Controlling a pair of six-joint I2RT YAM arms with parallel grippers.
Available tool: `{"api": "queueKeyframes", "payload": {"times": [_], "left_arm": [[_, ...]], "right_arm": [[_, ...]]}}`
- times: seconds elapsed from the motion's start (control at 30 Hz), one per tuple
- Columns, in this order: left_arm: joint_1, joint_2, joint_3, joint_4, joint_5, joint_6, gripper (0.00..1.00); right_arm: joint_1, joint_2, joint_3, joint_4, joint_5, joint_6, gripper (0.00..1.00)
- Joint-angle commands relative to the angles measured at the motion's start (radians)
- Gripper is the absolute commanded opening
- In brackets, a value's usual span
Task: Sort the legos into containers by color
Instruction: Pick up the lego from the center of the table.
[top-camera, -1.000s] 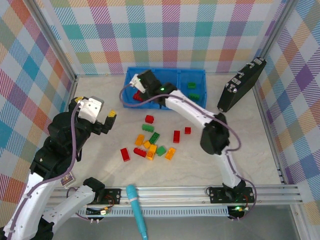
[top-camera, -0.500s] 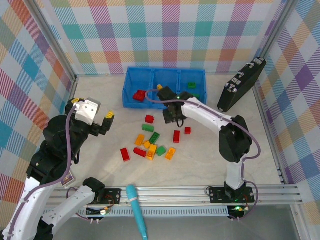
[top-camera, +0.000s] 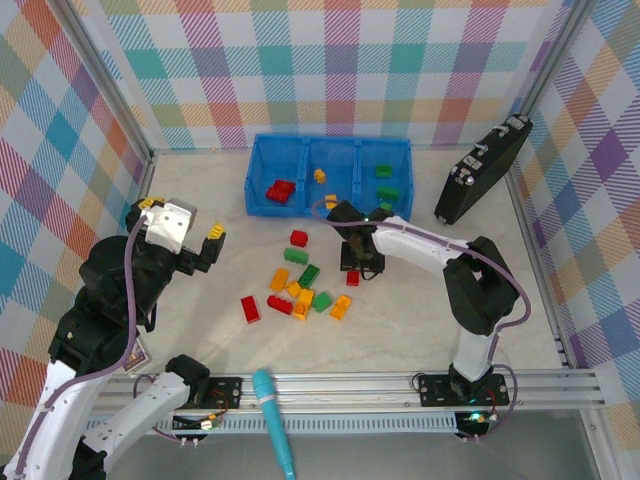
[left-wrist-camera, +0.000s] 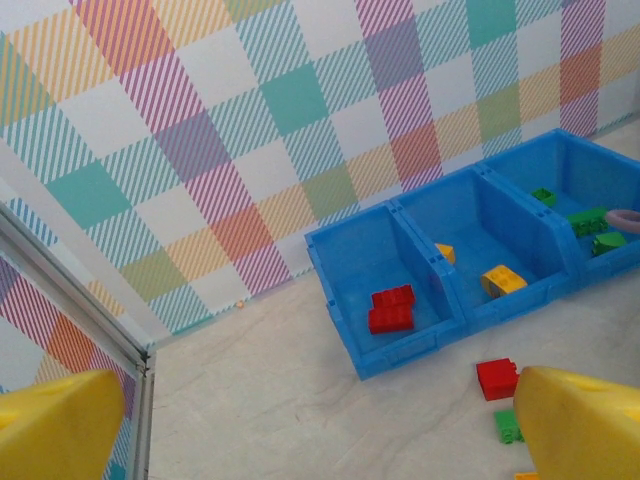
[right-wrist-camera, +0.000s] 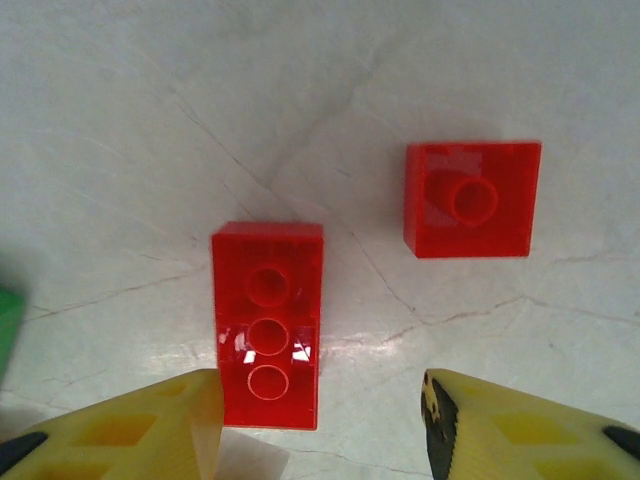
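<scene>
L gripper (left-wrist-camera: 320, 400) near side, raised, jaws wide, empty. Loose legos (top-camera: 300, 290) at centre. R gripper (right-wrist-camera: 320, 400) pointing down, jaws part-open, nothing held. Long red brick (right-wrist-camera: 267, 335) lies just beside one finger (right-wrist-camera: 130, 425); square red brick (right-wrist-camera: 470, 200) lies apart. Blue bin (top-camera: 252, 180) far: red, yellow, green by compartment.

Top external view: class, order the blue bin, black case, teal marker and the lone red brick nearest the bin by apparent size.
1. blue bin
2. black case
3. teal marker, though it lies nearer the camera
4. red brick

Loose legos (top-camera: 308, 276) before the containers (top-camera: 252, 186)
</scene>
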Motion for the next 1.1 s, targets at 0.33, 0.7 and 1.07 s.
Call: {"api": "queueKeyframes", "payload": {"times": [0.33, 0.7, 1.07], "left_arm": [[-0.002, -0.006, 0.015, -0.001, -0.001, 0.0, 1.0], [-0.002, -0.009, 0.007, 0.007, 0.001, 0.001, 1.0], [-0.002, -0.003, 0.01, 0.003, 0.0, 0.0, 1.0]], "right_arm": [[0.007, 0.035, -0.045, 0.132, -0.07, 0.069, 0.56], [0.008, 0.086, -0.056, 0.126, -0.032, 0.024, 0.51], [0.009, 0.133, -0.022, 0.121, -0.016, -0.066, 0.28]]}}
